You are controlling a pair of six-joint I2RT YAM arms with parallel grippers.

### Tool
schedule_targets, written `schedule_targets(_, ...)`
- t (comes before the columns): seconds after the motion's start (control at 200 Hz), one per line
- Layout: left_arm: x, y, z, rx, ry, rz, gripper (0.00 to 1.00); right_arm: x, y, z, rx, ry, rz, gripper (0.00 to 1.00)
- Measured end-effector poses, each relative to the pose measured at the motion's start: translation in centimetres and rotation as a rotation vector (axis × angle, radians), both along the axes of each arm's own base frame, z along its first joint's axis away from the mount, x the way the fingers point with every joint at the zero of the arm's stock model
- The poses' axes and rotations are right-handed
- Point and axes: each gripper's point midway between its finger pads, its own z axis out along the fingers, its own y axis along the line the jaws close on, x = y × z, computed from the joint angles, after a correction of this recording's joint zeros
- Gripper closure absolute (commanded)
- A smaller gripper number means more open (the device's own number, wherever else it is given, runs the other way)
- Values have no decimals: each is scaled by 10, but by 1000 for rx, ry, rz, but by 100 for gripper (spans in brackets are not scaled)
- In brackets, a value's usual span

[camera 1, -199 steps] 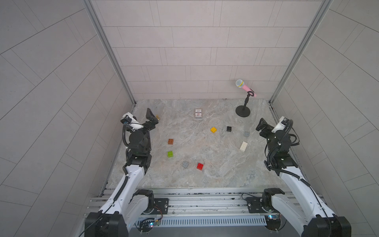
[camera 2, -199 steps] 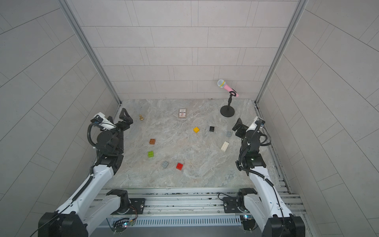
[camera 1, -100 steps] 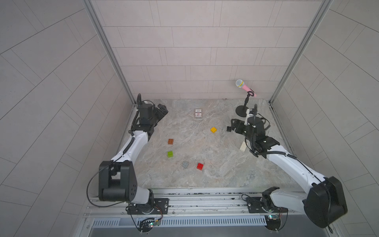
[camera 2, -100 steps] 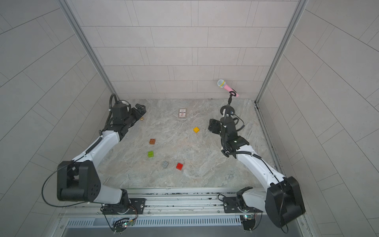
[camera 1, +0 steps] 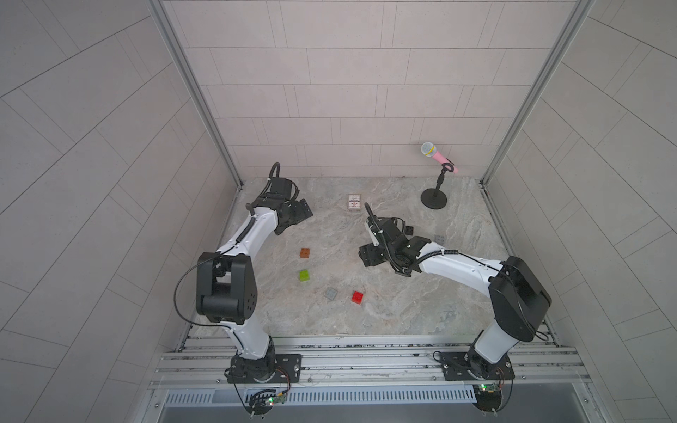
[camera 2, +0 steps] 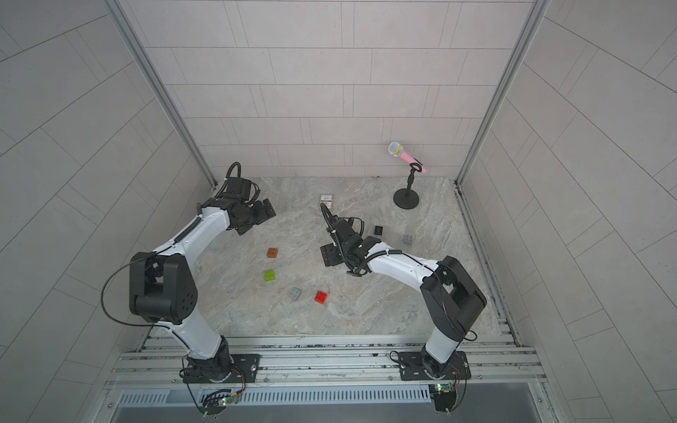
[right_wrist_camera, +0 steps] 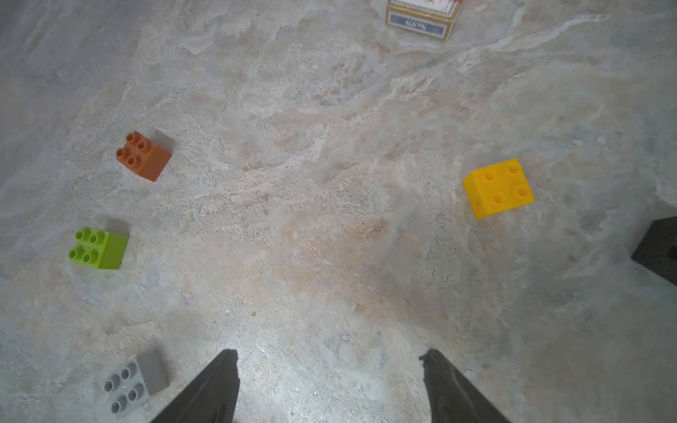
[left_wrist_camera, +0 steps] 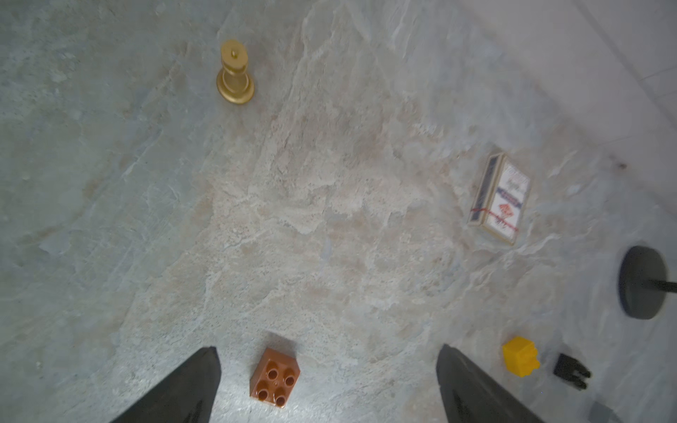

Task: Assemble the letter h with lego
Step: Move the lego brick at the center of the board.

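The lego lies loose on the worktop [camera 1: 403,318] - no two bricks joined, so the letter h is not begun. The brown brick [camera 1: 304,252], lime green brick [camera 1: 303,275], grey brick [camera 1: 331,293] and red brick [camera 1: 357,297] run from mid-worktop toward the near edge. The black brick [camera 2: 378,230] sits nearer the right edge, and the yellow brick [right_wrist_camera: 498,188] shows only to the wrist cameras.

The left claw [left_wrist_camera: 326,349] hangs near the far left corner, fingers wide apart and empty. The right claw [right_wrist_camera: 329,353], over bare mid-worktop, is likewise apart and empty.

The bricks look light, rigid and smooth-walled - best pinched low across two opposite flat sides, studs left clear.

Marble tabletop [camera 1: 403,311]: loose lego bricks [camera 1: 303,275], card box [camera 1: 354,202], mic stand [camera 1: 433,199].
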Motion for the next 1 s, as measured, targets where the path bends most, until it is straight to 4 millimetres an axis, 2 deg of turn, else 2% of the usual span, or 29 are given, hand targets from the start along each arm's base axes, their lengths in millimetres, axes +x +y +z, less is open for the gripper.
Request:
schedule_targets(0.09,-12,-7,-22,39,104,-44,11,-5,-1,-6,-17,8,4,19)
schedule_targets(0.18,-33,-3,-42,83,196,-61,11,-3,1,-2,0,-12,-1,19)
schedule_targets(0.31,-61,3,-56,141,295,-84,12,-5,-3,7,32,-53,-10,18)
schedule_targets(0.4,-65,4,-56,172,307,-109,12,-5,-4,13,50,-75,-11,18)
schedule_targets(0.5,-66,-5,-62,207,332,-164,13,-4,1,18,75,-83,1,18)
schedule_targets(0.59,-63,-18,-76,228,367,-225,13,-5,5,19,91,-80,15,18)
schedule_targets(0.721,-68,-23,-99,262,429,-277,14,-6,8,20,103,-75,27,18)
schedule_targets(1.001,-70,-17,-112,292,468,-308,30,-7,14,12,109,-45,50,18)
